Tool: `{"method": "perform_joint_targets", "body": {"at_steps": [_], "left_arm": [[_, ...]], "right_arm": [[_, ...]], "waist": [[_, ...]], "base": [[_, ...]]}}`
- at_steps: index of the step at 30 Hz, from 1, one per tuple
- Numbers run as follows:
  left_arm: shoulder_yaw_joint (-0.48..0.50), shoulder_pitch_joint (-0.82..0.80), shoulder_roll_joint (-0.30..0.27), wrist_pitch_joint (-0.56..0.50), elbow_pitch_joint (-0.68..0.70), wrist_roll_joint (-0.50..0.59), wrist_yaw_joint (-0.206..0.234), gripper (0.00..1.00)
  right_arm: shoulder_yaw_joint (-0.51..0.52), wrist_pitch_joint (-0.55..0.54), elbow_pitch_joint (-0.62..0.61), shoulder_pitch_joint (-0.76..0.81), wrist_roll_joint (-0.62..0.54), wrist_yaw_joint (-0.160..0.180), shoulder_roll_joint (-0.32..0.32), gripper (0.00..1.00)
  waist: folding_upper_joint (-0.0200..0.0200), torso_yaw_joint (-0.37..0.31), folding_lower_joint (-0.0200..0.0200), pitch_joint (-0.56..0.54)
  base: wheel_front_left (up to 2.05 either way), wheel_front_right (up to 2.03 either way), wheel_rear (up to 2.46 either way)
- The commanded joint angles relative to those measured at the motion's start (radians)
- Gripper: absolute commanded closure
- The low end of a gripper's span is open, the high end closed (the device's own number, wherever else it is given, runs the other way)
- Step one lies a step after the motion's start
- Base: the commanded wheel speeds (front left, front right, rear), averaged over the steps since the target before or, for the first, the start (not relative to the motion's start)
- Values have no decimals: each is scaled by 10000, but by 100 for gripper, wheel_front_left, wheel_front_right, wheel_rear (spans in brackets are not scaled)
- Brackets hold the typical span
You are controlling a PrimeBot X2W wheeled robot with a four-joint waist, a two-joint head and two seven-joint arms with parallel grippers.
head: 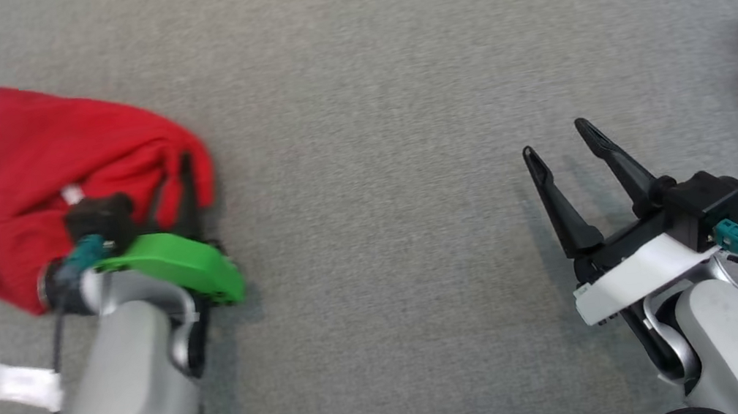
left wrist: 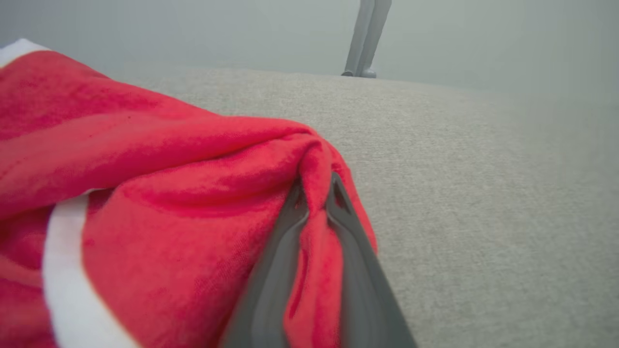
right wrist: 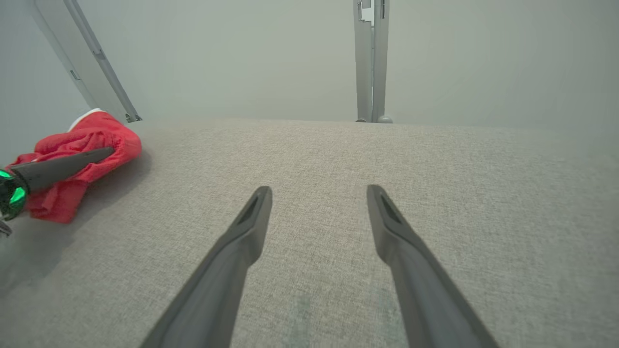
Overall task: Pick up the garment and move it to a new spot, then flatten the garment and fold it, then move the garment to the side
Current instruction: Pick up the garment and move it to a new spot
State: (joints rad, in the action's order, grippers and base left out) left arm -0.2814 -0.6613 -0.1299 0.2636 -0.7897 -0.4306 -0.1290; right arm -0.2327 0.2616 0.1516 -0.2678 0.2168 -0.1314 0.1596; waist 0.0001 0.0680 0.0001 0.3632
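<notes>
Grips a fold of the crumpled garment in the left jaws; holds the right jaws open, empty. Is moving it; has yet to flatten or fold it.

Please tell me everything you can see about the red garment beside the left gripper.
The red garment is soft, knit-looking cloth with white bands along its edges. It lies crumpled, not flattened, in a loose heap on the grey fabric surface at the robot's left. The left gripper is shut on a raised fold near its right edge.
</notes>
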Motion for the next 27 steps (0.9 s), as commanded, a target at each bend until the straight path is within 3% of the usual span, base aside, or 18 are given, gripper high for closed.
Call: {"method": "perform_joint_targets", "body": {"at_steps": [1,7,12,17,18,19,22,27], "left_arm": [[-414,194,145,1,319,-2,-24,100],[-2424,187,655,2,1134,-469,-26,100],[-4213,-81,742,2,1291,-1012,-24,100],[-4616,-44,751,2,974,-1321,113,100],[-4474,35,755,2,892,-1244,213,61],[-4323,194,756,3,755,-1179,296,3],[-3942,468,746,1,576,-967,497,0],[-2365,1573,295,3,1090,-522,955,0]], "right_arm": [[16,36,37,135,50,14,-146,0],[141,32,125,312,137,14,-482,0],[227,33,239,382,184,16,-661,0],[256,34,352,426,194,14,-739,0],[272,34,372,443,181,14,-767,0],[276,34,394,465,166,14,-790,0],[338,34,443,568,150,14,-813,0],[514,34,580,791,98,14,-878,0]], "waist": [[-1,-846,-1,-576],[-1,-1829,-1,-882],[-1,-2583,-1,-986],[-1,-3023,-1,-1151],[-1,-3055,-1,-1204],[-1,-3073,-1,-1268],[-1,-3051,-1,-1421],[-1,-2814,-1,-1934]], "base": [[0,0,0],[0,0,0],[0,0,0],[0,0,0],[0,0,0],[0,0,0],[0,0,0],[0,0,0]]}}
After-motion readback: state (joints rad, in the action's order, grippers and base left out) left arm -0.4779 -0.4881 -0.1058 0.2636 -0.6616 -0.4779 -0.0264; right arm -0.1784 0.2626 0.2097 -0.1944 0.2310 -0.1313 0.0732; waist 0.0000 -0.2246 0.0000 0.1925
